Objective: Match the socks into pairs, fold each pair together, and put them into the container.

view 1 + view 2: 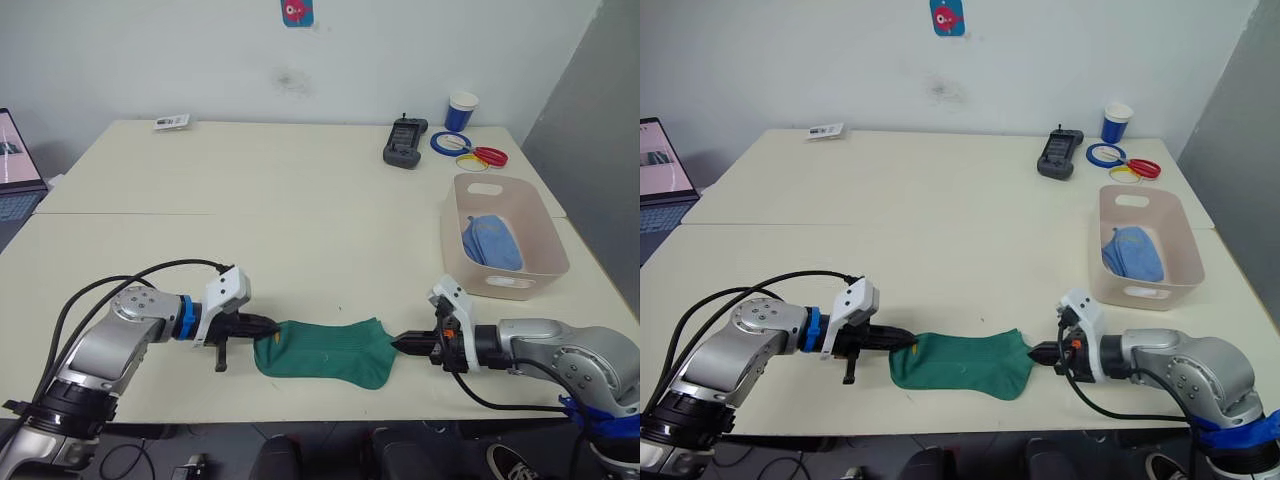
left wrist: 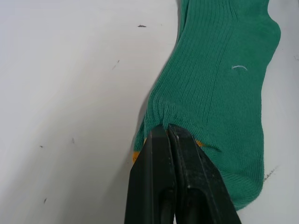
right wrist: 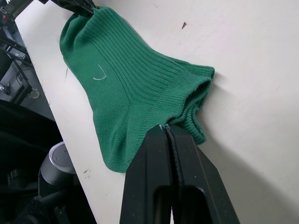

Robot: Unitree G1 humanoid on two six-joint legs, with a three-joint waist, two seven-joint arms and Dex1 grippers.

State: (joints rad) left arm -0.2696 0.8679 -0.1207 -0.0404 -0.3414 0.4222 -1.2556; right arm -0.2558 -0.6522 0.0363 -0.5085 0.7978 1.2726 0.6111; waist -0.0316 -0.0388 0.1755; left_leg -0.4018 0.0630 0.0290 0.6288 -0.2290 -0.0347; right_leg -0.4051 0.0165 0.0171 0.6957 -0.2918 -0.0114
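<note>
Green socks [image 1: 325, 350] stretched flat near the front edge of the bench [image 1: 300, 200], pinched at both ends: left gripper [image 1: 268, 326] fingers clamped on one end, right gripper [image 1: 398, 343] fingers clamped on the cuff end. Loads of bare bench behind. Container [image 1: 540, 235] off to the right, well apart, with light blue socks [image 1: 492, 243] already inside.
</note>
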